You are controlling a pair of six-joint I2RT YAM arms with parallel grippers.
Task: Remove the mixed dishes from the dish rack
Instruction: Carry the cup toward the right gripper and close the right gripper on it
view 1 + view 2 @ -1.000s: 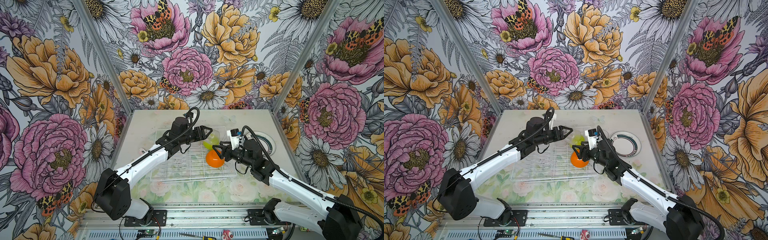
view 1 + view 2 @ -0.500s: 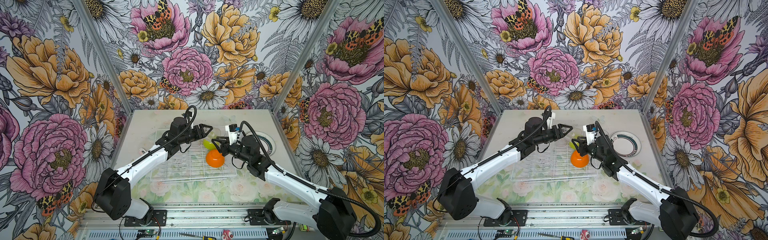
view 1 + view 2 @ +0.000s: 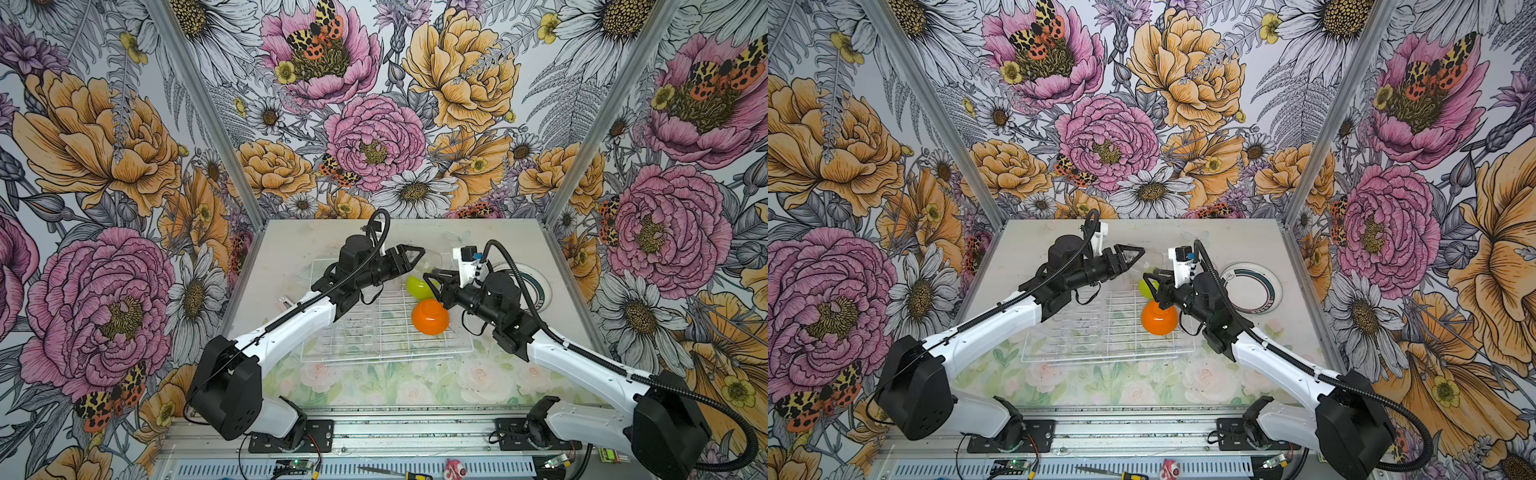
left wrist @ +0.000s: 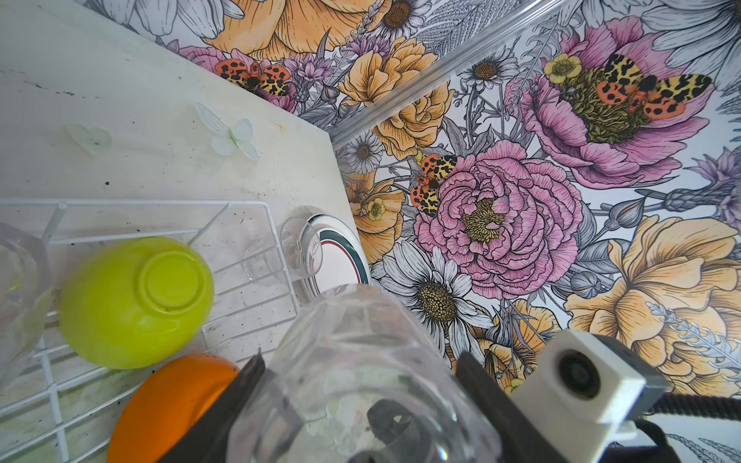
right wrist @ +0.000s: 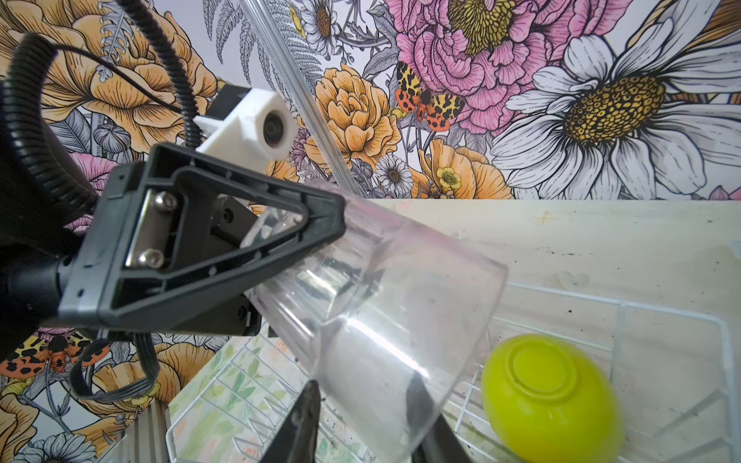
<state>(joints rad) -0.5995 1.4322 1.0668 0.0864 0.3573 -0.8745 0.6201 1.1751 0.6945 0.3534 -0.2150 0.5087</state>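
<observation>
Clear plastic tumbler (image 5: 381, 304) lies horizontal above the white wire dish rack (image 3: 374, 340), far right end. Left gripper (image 3: 417, 255), arm outstretched, clamps its base. Right gripper (image 3: 434, 282) meets the open rim; grip undeterminable.

I see the dish rack (image 3: 1092, 332) mid-worktop. The orange bowl (image 3: 1158, 319) sits upturned at its right end, the lime-green bowl (image 3: 1145, 289) just behind. My left gripper (image 3: 1139, 254) holds a faint clear tumbler (image 3: 1151, 262), with the right gripper (image 3: 1151, 279) just beside it. A plate (image 3: 1252, 287) lies near the worktop's right edge.
</observation>
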